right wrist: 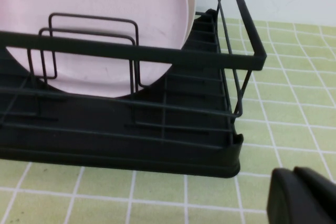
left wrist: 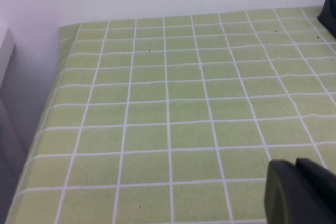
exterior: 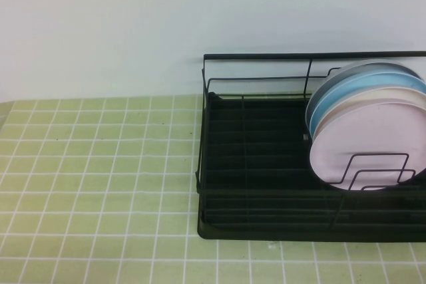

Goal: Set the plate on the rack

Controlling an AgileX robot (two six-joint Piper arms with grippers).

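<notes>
The table [exterior: 100,184], covered in green checked cloth, takes up most of what I see, bare on my left side. The rack [exterior: 266,164] sits at its right, black wire over a black tray, with its tall back rail toward the wall so plates can lean into it. The plate [exterior: 363,147] already stands on edge in the rack, frontmost of the stack and held by the wire dividers, which I judge keep it from rolling or tipping forward. It is round, pale pink, matte, with a shallow rim. Behind it lean a cream plate [exterior: 373,104] and a blue plate [exterior: 359,88].

My left gripper [left wrist: 302,192] hangs over bare cloth, well away from the rack. My right gripper [right wrist: 302,198] is just outside the rack's front corner. Both are closed; neither holds anything I can see.
</notes>
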